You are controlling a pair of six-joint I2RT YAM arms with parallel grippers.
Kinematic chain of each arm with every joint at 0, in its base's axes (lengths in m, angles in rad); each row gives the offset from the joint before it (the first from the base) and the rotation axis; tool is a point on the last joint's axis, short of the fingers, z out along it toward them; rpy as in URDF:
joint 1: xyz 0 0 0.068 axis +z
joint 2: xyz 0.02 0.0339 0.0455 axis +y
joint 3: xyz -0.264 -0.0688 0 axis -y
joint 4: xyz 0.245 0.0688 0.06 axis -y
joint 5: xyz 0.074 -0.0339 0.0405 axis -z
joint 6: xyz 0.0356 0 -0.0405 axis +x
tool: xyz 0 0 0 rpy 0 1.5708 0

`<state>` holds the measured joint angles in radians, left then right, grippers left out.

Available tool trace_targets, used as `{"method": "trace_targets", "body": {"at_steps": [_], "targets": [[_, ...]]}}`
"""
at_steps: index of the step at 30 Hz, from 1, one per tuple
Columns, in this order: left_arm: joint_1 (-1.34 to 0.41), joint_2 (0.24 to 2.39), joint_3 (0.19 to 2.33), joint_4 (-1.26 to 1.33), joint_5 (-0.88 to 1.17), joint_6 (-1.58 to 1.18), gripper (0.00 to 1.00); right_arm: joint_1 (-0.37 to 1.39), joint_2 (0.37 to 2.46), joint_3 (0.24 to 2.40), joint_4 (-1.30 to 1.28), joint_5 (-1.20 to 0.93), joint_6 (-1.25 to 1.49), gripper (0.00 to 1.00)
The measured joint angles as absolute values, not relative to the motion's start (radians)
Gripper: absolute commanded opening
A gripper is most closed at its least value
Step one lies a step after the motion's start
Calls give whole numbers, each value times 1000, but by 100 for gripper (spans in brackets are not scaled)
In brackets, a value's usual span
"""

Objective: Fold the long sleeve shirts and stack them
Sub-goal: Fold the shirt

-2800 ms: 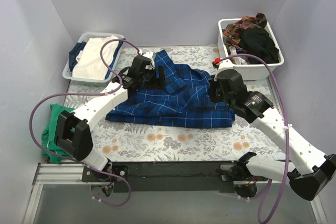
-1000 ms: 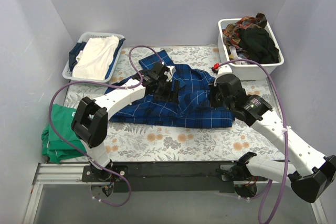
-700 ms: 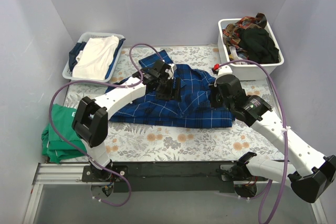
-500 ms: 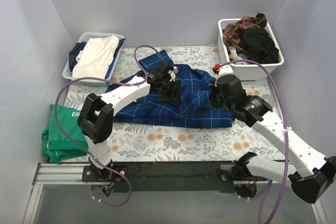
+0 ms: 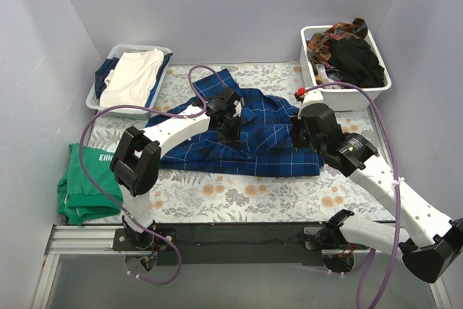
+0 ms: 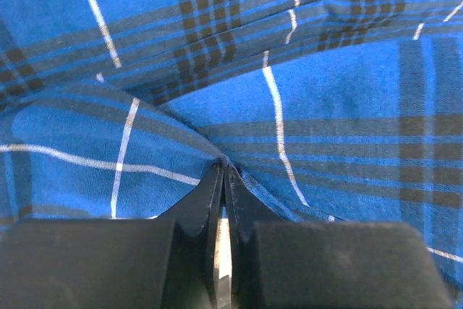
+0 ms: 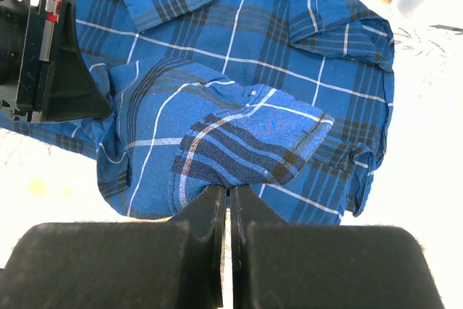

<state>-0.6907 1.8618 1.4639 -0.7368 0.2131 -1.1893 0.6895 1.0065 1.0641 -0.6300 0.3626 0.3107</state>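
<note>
- The left gripper (image 6: 223,168) is clenching a small ridge of the dark blue plaid cloth long sleeve shirt (image 6: 325,106). The fabric is puckering into its shut jaws, probably so that one layer can be lifted and carried over for a fold.
- The right gripper (image 7: 228,192) is also pressing its jaws together. A bunched, dark-striped fold of the shirt is sitting right at its fingertips and looks pinched. Gripping that side is likely anchoring the garment while the other arm is working.
- Beyond that fold, the rest of the shirt is lying spread out ahead of the right gripper, with the left gripper standing over it to the far left.
- The shirt is resting under both grippers across the middle of the grey-and-orange floral table cloth (image 5: 239,193). It is rumpled and not yet a tidy rectangle, so the folding seems to be under way rather than done.
- A green folded garment (image 5: 83,179) is lying well to the left of the left gripper and nearer the arm bases, possibly as the start of a stack.
- Farther off, a white slatted plastic basket (image 5: 94,99) holding pale cloth is sitting beyond and left of the left gripper.
- A white plastic bin (image 5: 347,88) heaped with dark clothes is sitting beyond the right gripper, presumably waiting its turn.
</note>
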Motion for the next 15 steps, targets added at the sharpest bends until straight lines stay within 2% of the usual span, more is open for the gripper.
{"method": "trace_targets", "body": {"at_steps": [7, 15], "targets": [[-691, 1836, 1475, -779, 126, -1187, 0, 690, 1002, 1064, -655, 339, 319, 1], [-691, 1639, 1475, -818, -37, -1190, 0, 690, 994, 1063, -814, 268, 374, 1]]}}
